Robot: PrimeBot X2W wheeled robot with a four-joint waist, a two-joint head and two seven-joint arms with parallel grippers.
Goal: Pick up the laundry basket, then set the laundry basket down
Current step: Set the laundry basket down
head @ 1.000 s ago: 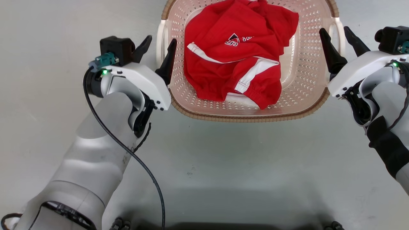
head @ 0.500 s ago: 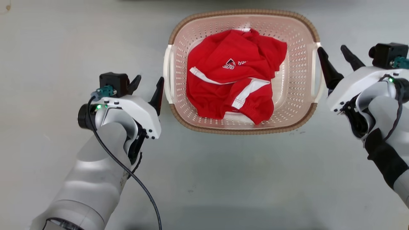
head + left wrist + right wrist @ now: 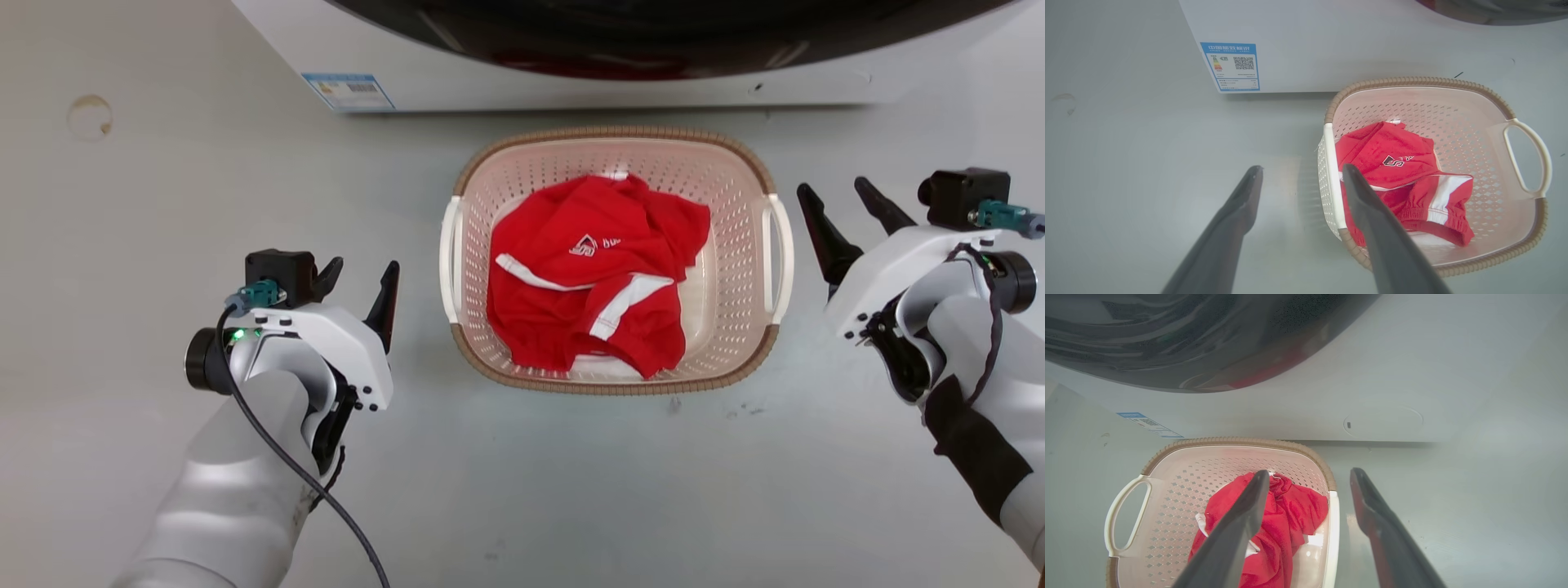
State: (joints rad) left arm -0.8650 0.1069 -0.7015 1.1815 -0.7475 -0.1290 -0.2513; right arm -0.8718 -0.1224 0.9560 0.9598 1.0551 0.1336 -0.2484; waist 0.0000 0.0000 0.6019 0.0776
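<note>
The laundry basket [image 3: 611,132], pale pink perforated plastic with a brown woven-look rim and white side handles, stands on the grey floor with a red garment [image 3: 596,286] inside. My left gripper [image 3: 363,271] is open, a short way left of the left handle [image 3: 447,257] and not touching it. My right gripper [image 3: 833,189] is open just right of the right handle [image 3: 782,253], also apart from it. From the left wrist, the left gripper [image 3: 1302,169] points past the basket [image 3: 1412,80] with one finger overlapping its near wall. From the right wrist, the right gripper's fingers only line up on either side of the basket [image 3: 1229,440] edge, clear of it.
A white washer [image 3: 571,82] with a dark round door stands just behind the basket, with a blue label [image 3: 347,90] at its lower left corner. Bare grey floor lies on both sides and in front. A black cable [image 3: 277,457] runs down my left forearm.
The head camera has pulled up and back, bringing the washer into view. Both open grippers, which sat at the basket's handles, now stand clear of them. The basket rests on the floor.
</note>
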